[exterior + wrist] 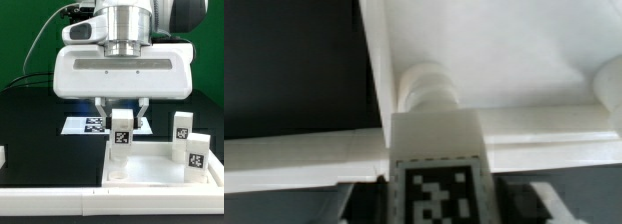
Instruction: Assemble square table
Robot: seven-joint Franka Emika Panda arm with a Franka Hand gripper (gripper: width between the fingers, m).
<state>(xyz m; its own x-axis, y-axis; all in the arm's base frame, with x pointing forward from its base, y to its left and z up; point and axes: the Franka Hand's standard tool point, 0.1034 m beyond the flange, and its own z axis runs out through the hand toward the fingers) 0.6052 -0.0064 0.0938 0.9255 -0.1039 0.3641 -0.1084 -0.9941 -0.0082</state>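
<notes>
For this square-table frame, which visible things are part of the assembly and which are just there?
Part of the job: the table top, the leg in the gripper, two legs standing on the top.

Just there: the marker board, the white rail.

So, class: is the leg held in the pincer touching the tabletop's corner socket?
Cannot tell. In the wrist view the leg lines up over the corner socket, but the join is hidden; the exterior view is too coarse.
</notes>
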